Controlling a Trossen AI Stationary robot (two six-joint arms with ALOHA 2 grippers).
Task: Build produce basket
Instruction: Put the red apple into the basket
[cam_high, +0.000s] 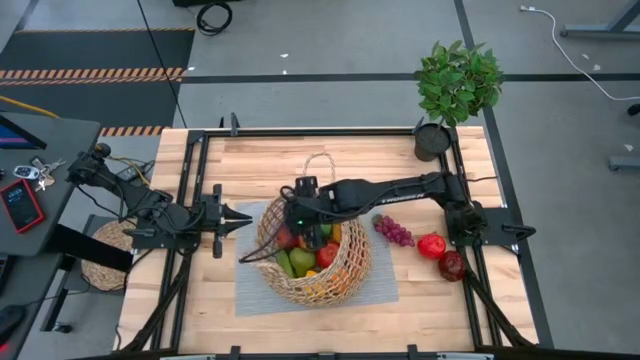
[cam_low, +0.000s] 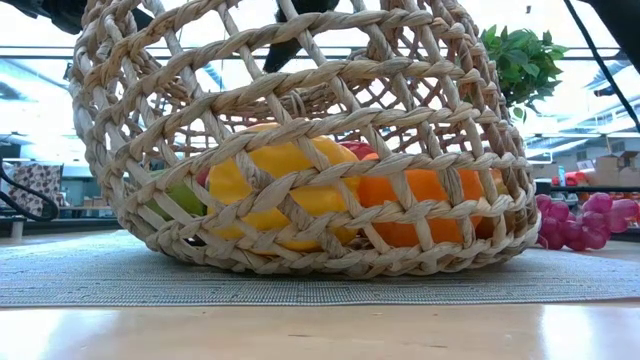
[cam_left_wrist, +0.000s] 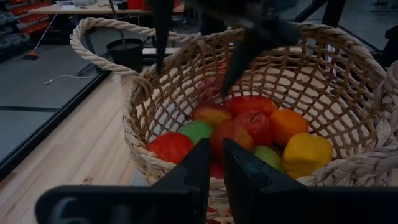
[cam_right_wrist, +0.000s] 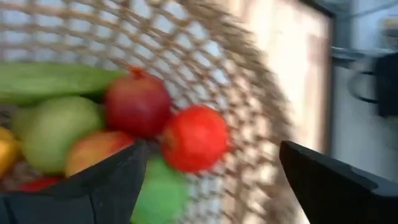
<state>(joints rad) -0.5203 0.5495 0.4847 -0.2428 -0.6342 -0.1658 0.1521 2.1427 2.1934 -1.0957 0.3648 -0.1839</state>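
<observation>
Broadly, the worktop (cam_high: 200, 160) is laid with a grey mat (cam_high: 250, 295), and on that mat the basket (cam_high: 350, 270) is seen, a large open-weave wicker bowl with thin loop handles. It is judged to be light and stiff but springy at the rim, so it is best taken by a handle or the thick braided edge, not the thin weave. Inside it the produce (cam_left_wrist: 249, 127) is piled: red, green, orange and yellow pieces, probably firm-skinned and smooth, likely to roll or slip if pinched off-centre. The right tool (cam_high: 312, 236) is held over the basket's opening above the fruit, its fingers spread wide with nothing between them. The left tool (cam_high: 240, 219) is parked just beside the basket's left rim, fingers slightly apart and empty. Outside the basket, to its right, purple grapes (cam_high: 394, 231) are lying, soft and easily crushed, best lifted by the stem; beyond them two red fruits (cam_high: 441, 255) are waiting
</observation>
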